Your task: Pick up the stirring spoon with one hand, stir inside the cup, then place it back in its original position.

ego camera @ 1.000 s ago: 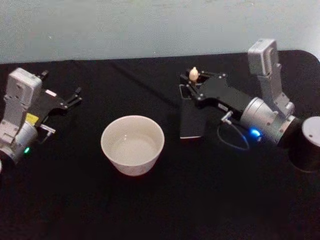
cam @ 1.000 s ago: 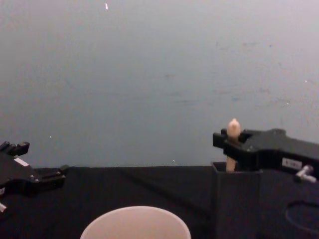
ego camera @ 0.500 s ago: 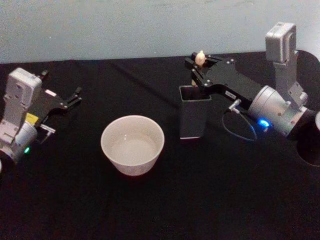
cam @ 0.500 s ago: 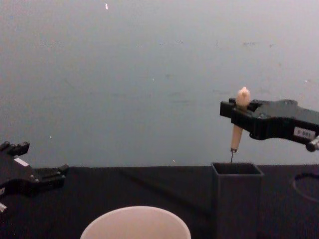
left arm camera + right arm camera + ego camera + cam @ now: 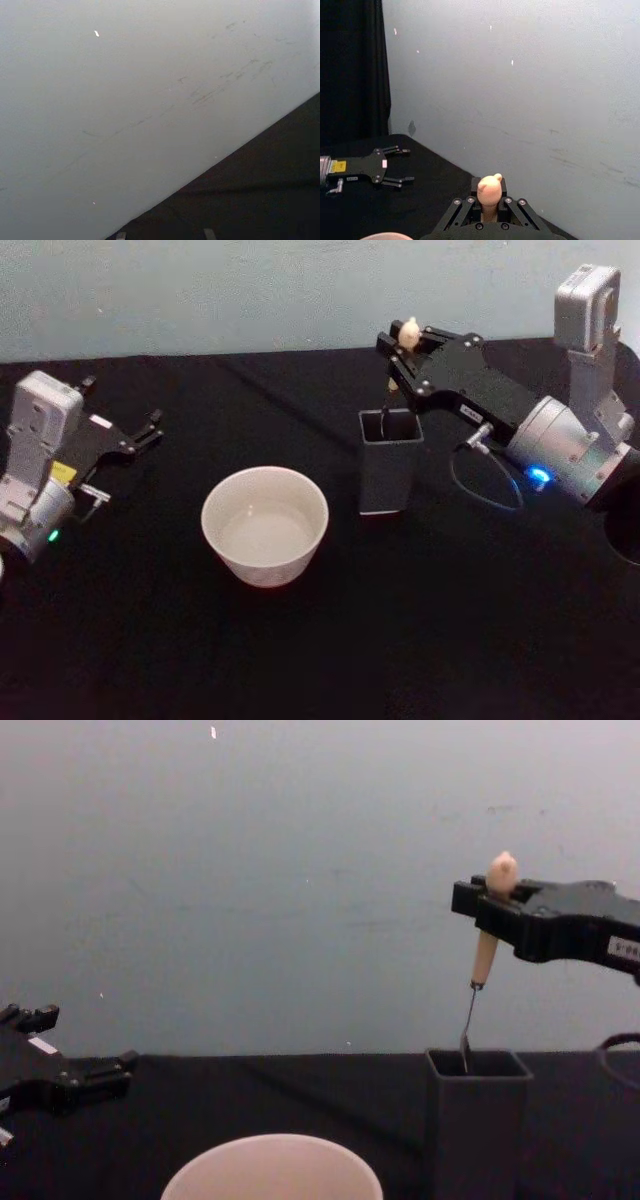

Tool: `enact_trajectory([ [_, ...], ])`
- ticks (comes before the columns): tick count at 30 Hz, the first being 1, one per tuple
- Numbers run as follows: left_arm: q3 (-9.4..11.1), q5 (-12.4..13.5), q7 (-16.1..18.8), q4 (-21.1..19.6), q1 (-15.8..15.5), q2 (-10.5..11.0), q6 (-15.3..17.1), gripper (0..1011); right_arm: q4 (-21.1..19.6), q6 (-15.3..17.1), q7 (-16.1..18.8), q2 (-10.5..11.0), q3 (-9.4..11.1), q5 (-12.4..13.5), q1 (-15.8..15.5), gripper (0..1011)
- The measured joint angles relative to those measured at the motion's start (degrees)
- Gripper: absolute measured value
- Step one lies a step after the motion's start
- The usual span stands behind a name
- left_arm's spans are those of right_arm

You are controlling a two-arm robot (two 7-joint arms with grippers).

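Lift-out step: right end effector (image 5: 490,905), clamped on the handle of the stirring spoon (image 5: 483,960), held it upright, bowl just inside the dark holder (image 5: 388,475) mouth; next move likely clearing that mouth, then carrying left and nearer over the cup (image 5: 262,565); left end effector (image 5: 140,435) parked agape, far left.

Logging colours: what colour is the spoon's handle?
The stirring spoon handle is cream-beige; chest view shows it best.

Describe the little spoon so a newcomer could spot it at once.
On the black table, right of the wide cream cup, stands a dark grey square holder. Straight above it the robot's right tool pinches the spoon, which hangs nearly upright with its tip at the holder's mouth. It is the only slender thing there: beige knobbed handle, thin metal shaft.
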Motion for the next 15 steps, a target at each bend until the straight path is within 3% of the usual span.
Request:
enact_trajectory([
  [15, 0.0, 0.0, 0.0, 0.0, 0.0, 0.0, 0.0, 1001, -2.5, -0.5, -0.5, 0.3, 0.7, 0.4, -0.1, 164],
])
